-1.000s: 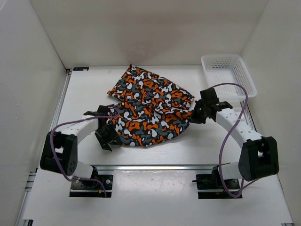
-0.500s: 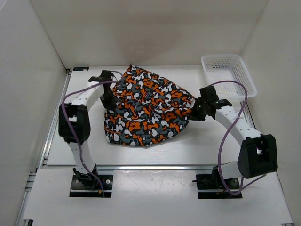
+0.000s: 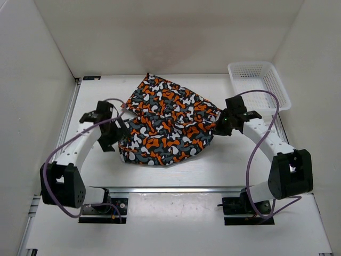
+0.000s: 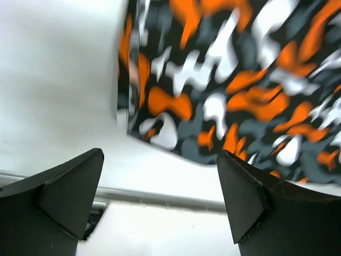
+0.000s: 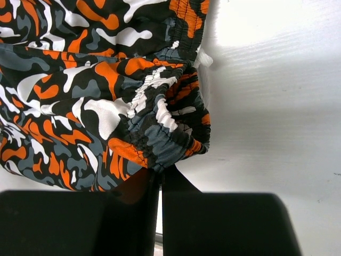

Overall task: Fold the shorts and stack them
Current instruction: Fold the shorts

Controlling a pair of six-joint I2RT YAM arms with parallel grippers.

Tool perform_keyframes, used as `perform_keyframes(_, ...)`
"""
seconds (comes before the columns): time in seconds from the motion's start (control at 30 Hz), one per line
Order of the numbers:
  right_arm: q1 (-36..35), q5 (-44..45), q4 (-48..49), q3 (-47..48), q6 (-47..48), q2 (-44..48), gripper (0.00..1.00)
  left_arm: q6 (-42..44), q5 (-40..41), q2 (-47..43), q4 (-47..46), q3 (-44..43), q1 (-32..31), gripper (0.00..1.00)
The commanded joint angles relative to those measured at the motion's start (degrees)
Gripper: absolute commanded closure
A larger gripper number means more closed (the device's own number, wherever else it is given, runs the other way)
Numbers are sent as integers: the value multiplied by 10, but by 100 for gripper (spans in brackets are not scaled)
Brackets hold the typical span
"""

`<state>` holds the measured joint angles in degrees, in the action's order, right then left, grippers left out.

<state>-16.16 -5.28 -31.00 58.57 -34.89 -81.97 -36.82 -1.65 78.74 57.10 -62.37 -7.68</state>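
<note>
The shorts (image 3: 168, 125), camouflage in orange, black, grey and white, lie bunched in the middle of the table. My left gripper (image 3: 113, 140) sits just off their left edge, open, with only bare table between its fingers. In the left wrist view the shorts (image 4: 229, 90) fill the upper right beyond the open gripper (image 4: 160, 176). My right gripper (image 3: 219, 125) is at the shorts' right edge. The right wrist view shows that gripper (image 5: 160, 173) shut on a gathered elastic hem of the shorts (image 5: 96, 80).
A white mesh basket (image 3: 259, 84) stands at the back right corner. White walls enclose the table on the left, back and right. A metal rail (image 3: 176, 189) runs along the near edge, also seen as the rail (image 4: 160, 194) in the left wrist view.
My left arm swung to the shorts' far-left edge, then came back to their left side with its jaws opened wide. The right gripper stayed shut on the shorts.
</note>
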Motion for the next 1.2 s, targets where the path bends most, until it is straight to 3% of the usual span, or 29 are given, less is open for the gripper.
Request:
perform_keyframes(0.0,-2,7,4,-9,13,30,100,-20,-88,0,-67,95,-15,0)
perform_keyframes(0.17,-2,7,-1,-14,13,36,100,-26,-99,49,-128,152,-22,0)
perform_keyframes(0.27,-2,7,-1,-14,13,41,100,-13,-80,104,-141,126,-22,15)
perform_keyframes(0.37,-2,12,-6,-9,13,41,100,7,-80,119,-136,87,-22,76)
perform_keyframes(0.4,-2,19,-6,2,13,41,100,7,-80,119,-126,74,-22,90)
perform_keyframes(0.67,4,44,-60,160,42,19,100,54,-22,107,29,-224,3,90)
perform_keyframes(0.8,4,44,-84,171,55,46,100,80,-36,101,103,-322,17,90)
perform_keyframes(0.9,4,44,-109,137,47,93,100,100,-36,78,154,-324,17,90)
perform_keyframes(1.07,4,35,-101,15,11,170,100,107,-36,53,131,-282,3,90)
perform_keyframes(1.13,4,41,-65,15,-2,139,100,118,-56,115,105,-315,19,64)
perform_keyframes(1.17,4,54,-57,39,-2,118,100,118,-73,150,87,-337,24,46)
